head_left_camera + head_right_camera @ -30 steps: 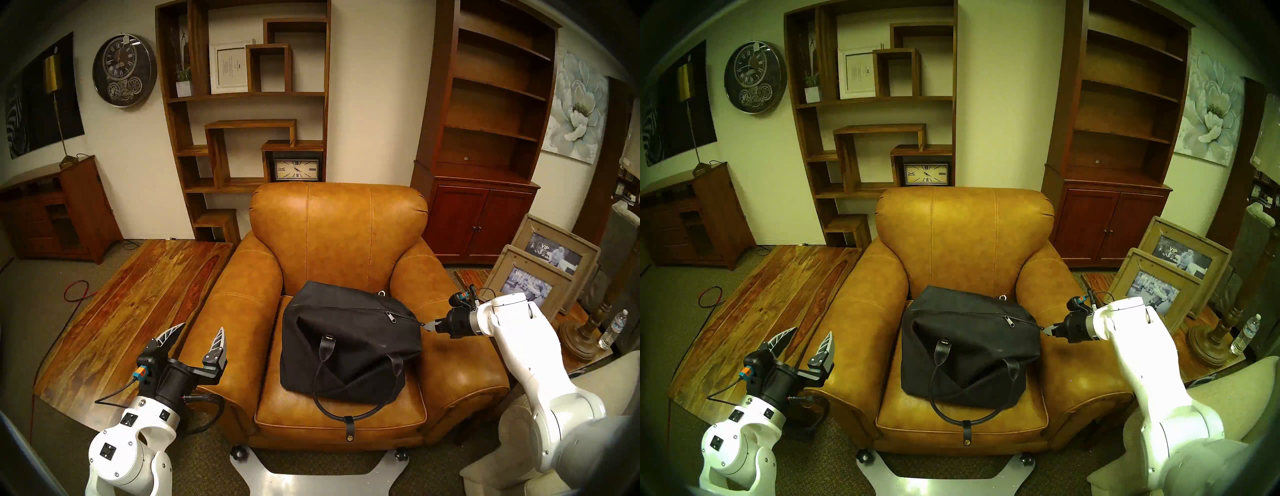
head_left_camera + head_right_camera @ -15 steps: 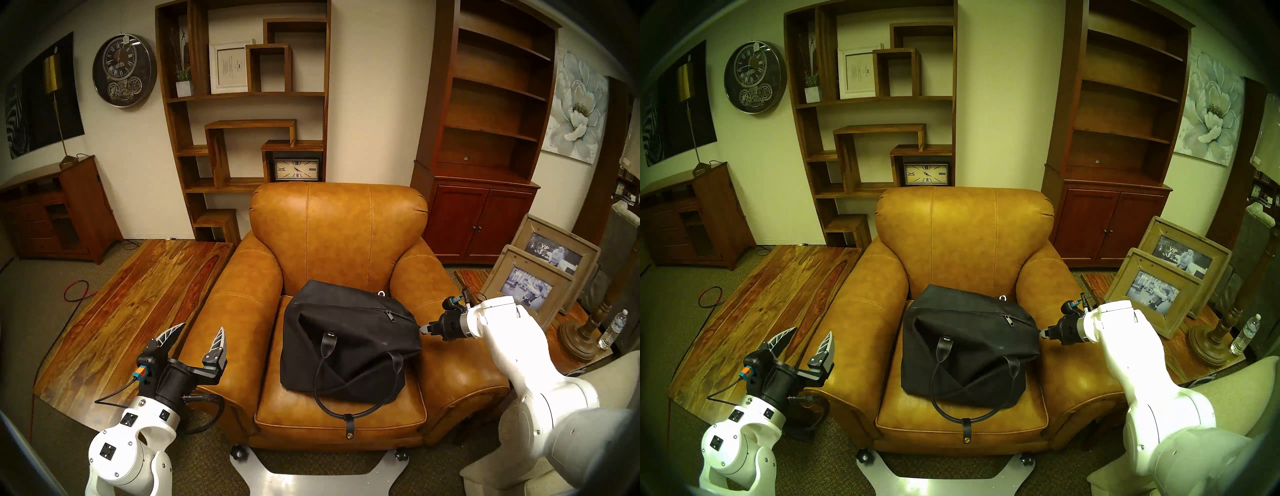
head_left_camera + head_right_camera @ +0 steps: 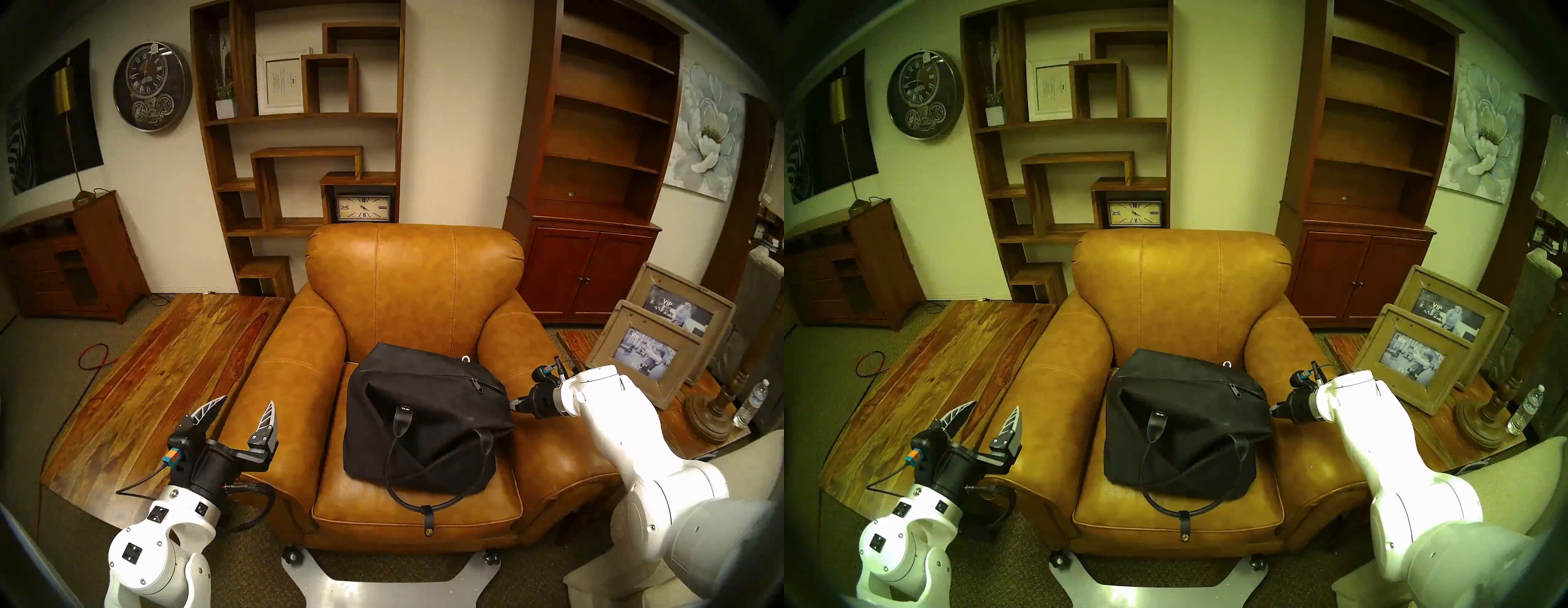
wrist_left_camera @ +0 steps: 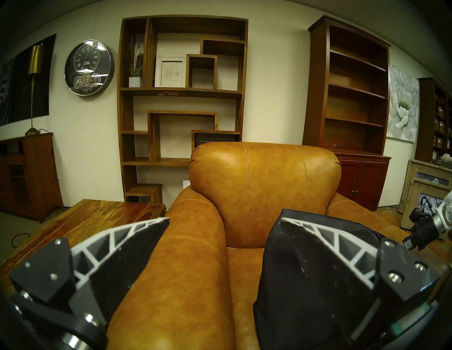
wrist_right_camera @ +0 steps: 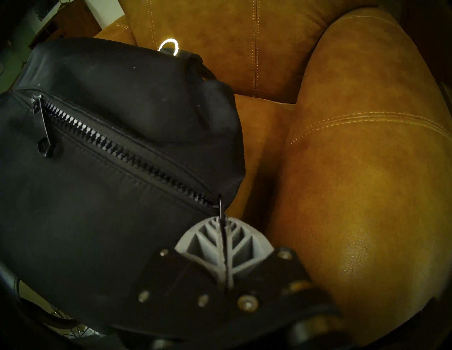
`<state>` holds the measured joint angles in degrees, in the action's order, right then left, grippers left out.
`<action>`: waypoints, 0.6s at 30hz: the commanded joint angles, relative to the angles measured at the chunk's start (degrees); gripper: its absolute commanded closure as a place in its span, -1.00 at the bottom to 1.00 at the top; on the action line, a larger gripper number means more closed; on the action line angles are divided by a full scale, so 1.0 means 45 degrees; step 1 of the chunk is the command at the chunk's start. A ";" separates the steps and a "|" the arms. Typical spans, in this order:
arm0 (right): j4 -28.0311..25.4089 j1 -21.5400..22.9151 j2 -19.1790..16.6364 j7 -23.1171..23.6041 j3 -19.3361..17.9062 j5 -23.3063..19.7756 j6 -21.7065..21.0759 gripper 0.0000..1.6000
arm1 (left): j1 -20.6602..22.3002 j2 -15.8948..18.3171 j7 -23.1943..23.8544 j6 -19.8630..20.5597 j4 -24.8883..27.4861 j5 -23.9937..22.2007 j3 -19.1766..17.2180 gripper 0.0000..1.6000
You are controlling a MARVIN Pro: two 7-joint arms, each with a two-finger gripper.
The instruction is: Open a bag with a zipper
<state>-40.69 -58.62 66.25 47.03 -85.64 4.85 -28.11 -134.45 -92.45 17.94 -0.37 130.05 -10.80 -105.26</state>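
One soft black fabric bag (image 3: 424, 420), one tan leather armchair (image 3: 415, 280), two wooden shelf units (image 3: 297, 140), two clocks (image 3: 152, 91), two wood-framed photographs (image 3: 662, 335)

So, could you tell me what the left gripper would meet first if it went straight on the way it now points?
Probably the armchair: the open left gripper points level over its armrest toward the backrest, with the bag just to its right. Depth is unclear.

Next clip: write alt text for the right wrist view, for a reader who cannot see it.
The right tool, shut, pinches a thin pull tab at the near end of the closed zipper on a black bag. A second pull tab hangs farther along the zipper. The bag sits on a tan leather armchair.
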 commanded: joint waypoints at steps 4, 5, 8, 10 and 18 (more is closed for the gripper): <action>-0.1982 -0.1387 -0.0336 -0.0321 -0.0340 -0.0019 0.0741 -0.10 | -0.0003 0.0023 0.0022 -0.0022 0.0286 0.0017 0.0001 -1.00; -0.2199 -0.1395 -0.0469 -0.0376 -0.0293 0.0097 0.0952 -1.00 | 0.0003 0.0023 0.0023 -0.0028 0.0277 0.0015 0.0001 -1.00; -0.2630 -0.1408 -0.0822 -0.0150 -0.0664 -0.0095 0.1207 -1.00 | 0.0024 0.0024 0.0024 -0.0041 0.0245 0.0009 0.0001 -1.00; -0.3039 -0.1512 -0.1118 -0.0124 -0.1077 -0.0276 0.1341 -1.00 | 0.0043 0.0023 0.0022 -0.0045 0.0212 0.0004 0.0002 -1.00; -0.4270 -0.2097 -0.1560 0.0195 -0.2047 -0.0709 0.1599 -1.00 | 0.0079 0.0018 0.0016 -0.0046 0.0118 -0.0002 0.0003 -1.00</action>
<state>-54.37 -66.94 61.71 46.50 -91.72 3.86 -22.61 -134.34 -92.46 17.94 -0.38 129.85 -10.80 -105.26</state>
